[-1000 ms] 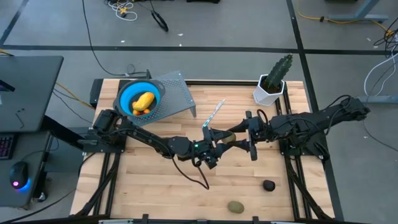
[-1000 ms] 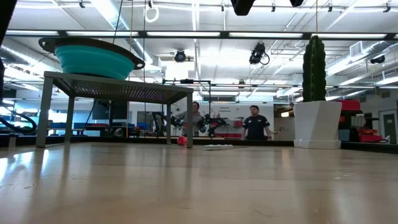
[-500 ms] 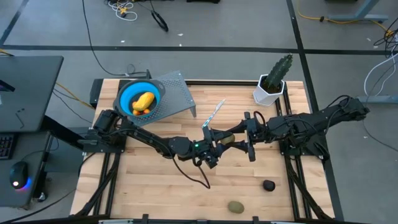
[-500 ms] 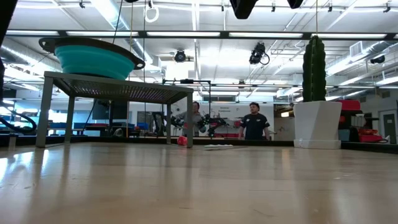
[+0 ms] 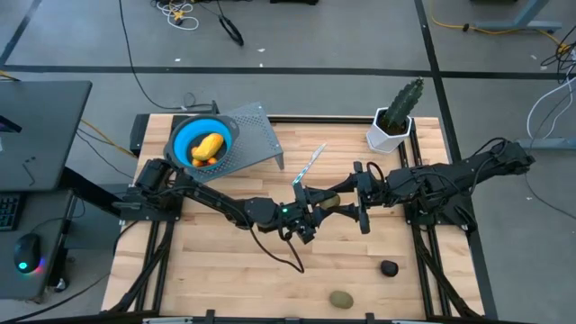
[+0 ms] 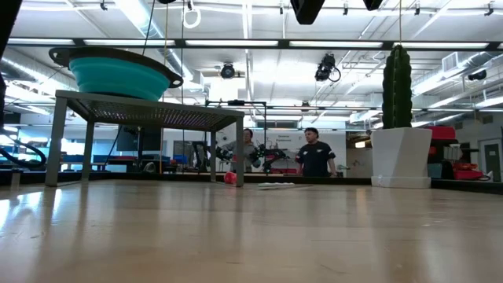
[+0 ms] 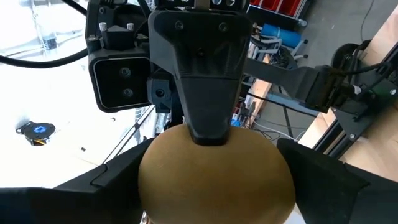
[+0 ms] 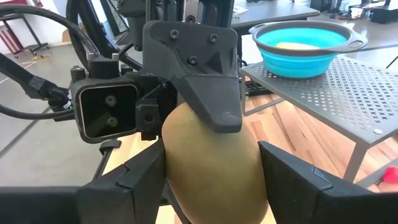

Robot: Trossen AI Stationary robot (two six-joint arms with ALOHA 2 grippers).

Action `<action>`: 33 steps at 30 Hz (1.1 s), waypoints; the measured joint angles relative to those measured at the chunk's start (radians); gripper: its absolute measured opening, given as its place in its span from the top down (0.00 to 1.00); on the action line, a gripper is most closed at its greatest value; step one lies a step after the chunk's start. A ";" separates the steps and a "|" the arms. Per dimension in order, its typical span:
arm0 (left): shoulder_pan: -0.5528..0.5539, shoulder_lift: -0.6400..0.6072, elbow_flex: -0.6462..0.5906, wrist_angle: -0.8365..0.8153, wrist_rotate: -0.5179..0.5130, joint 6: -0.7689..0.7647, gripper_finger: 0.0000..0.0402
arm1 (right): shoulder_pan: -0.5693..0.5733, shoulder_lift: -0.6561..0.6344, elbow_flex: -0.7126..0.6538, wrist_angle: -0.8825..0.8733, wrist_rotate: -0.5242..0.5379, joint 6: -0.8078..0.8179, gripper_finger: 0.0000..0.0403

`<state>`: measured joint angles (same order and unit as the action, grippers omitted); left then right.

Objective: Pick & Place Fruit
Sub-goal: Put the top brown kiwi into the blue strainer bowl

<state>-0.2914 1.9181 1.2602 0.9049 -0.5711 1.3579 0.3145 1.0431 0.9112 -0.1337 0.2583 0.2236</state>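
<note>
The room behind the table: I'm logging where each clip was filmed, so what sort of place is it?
Probably a robotics lab or workshop: open ceiling with strip lights, two people standing among equipment, cables trailing over a grey floor, and a second desk with a mouse.

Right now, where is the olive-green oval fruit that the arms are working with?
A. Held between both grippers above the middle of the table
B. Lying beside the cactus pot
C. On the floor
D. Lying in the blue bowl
A: the olive-green fruit sits between the left gripper and the right gripper, and each wrist view shows it between that arm's fingers with the other gripper's finger on it.
</note>
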 joint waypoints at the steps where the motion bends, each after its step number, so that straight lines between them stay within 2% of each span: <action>1: 0.000 0.000 0.000 0.000 0.001 0.000 0.18 | 0.000 0.000 0.000 0.000 0.000 -0.001 0.41; 10: -0.001 0.000 0.000 -0.008 -0.009 -0.045 0.19 | 0.000 -0.003 0.002 -0.005 0.003 -0.069 0.32; 18: -0.001 0.000 0.000 -0.003 -0.044 -0.216 0.19 | 0.002 -0.073 0.002 -0.032 -0.003 -0.086 0.29; 22: 0.015 0.000 0.000 0.001 -0.112 -0.354 0.19 | 0.002 -0.126 0.002 -0.099 0.003 -0.085 0.29; 26: 0.057 -0.001 0.000 -0.015 -0.116 -0.490 0.19 | 0.002 -0.165 0.002 -0.201 0.037 -0.084 0.29; 33: 0.101 -0.041 0.000 -0.186 -0.145 -0.643 0.19 | 0.002 -0.181 0.002 -0.387 0.046 -0.009 0.29</action>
<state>-0.1902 1.8769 1.2602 0.7193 -0.7165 0.7144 0.3164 0.8623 0.9127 -0.5205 0.3048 0.2143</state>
